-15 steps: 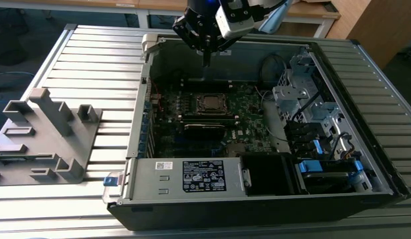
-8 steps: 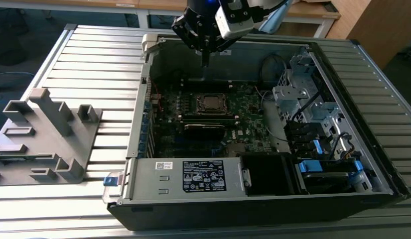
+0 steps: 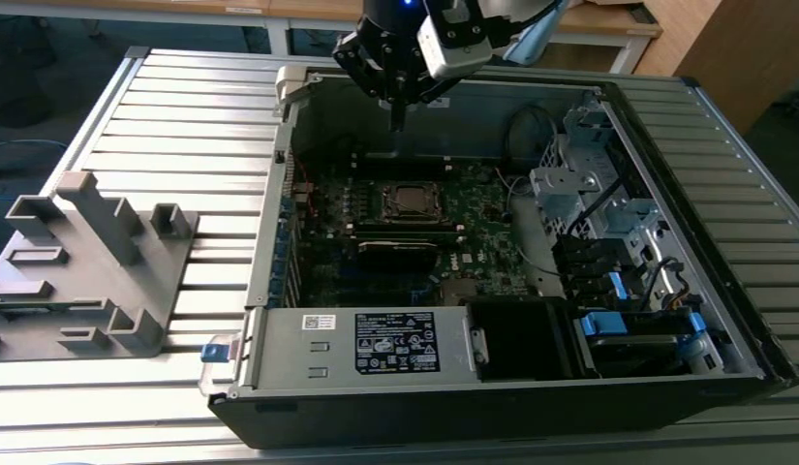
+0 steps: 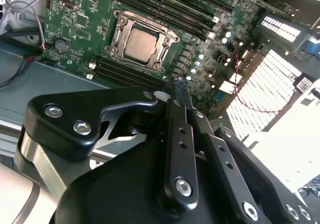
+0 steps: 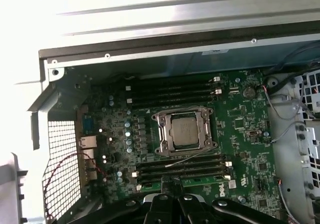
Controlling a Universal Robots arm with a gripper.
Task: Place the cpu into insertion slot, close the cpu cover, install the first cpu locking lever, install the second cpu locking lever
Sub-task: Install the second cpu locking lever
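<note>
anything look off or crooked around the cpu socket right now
Nothing stands out. The cpu sits flat and square in its socket, with the cpu cover lying down around it. The hand, fingers together and holding nothing, hangs above the board, apart from the socket.

The open computer case (image 3: 503, 242) lies on the tabletop (image 3: 193, 126), toward the exterior view's right. Beside it, by the tabletop's edge at the exterior view's left, stands a fixture block (image 3: 89, 271). Inside the case, the motherboard (image 3: 413, 223) covers the floor; the cpu (image 3: 410, 201) sits in its socket mid-board, framed by the cpu cover (image 5: 159, 134). The power supply (image 3: 360, 344) fills the case's near left corner. The hand (image 3: 399, 121) hangs above the case's far wall.
</note>
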